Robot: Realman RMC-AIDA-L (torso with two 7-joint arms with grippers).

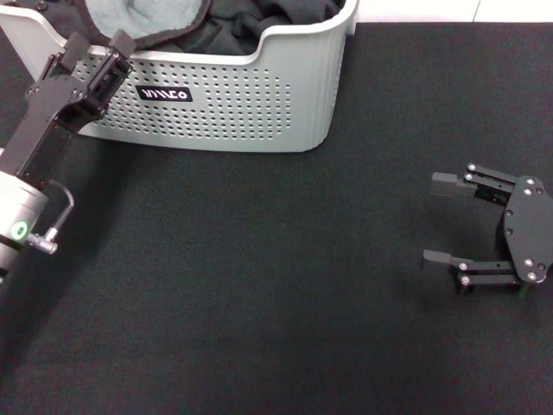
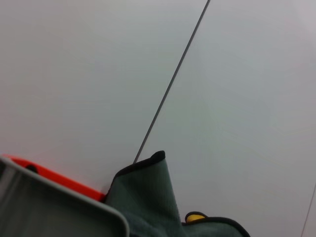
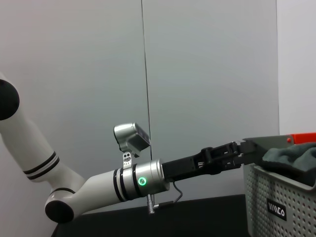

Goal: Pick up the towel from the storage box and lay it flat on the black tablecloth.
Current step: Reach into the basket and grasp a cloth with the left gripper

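**Currently: left tool at the box rim, towel in the box**

The storage box (image 1: 259,104) is seen standing on the black tablecloth (image 1: 259,303) at the far side of the head view, its small black label (image 1: 165,93) facing the robot. The towel (image 1: 138,19) is found inside the box at its left end, grey-teal face up, with its black stitched border visible; black garments (image 1: 259,22) are piled beside it in the same box. In the left wrist view the towel (image 2: 148,197) is shown rising above the box rim (image 2: 59,207), with a spot of its yellow face exposed.

The left tool (image 1: 97,45) is held at the box's near left rim, just beside the towel, with its fingers (image 1: 122,41) spread apart; nothing is seen clamped between them. The right tool (image 1: 442,220) is held low over the tablecloth, well apart from the box, with its fingers (image 1: 448,183) wide apart and nothing between them.
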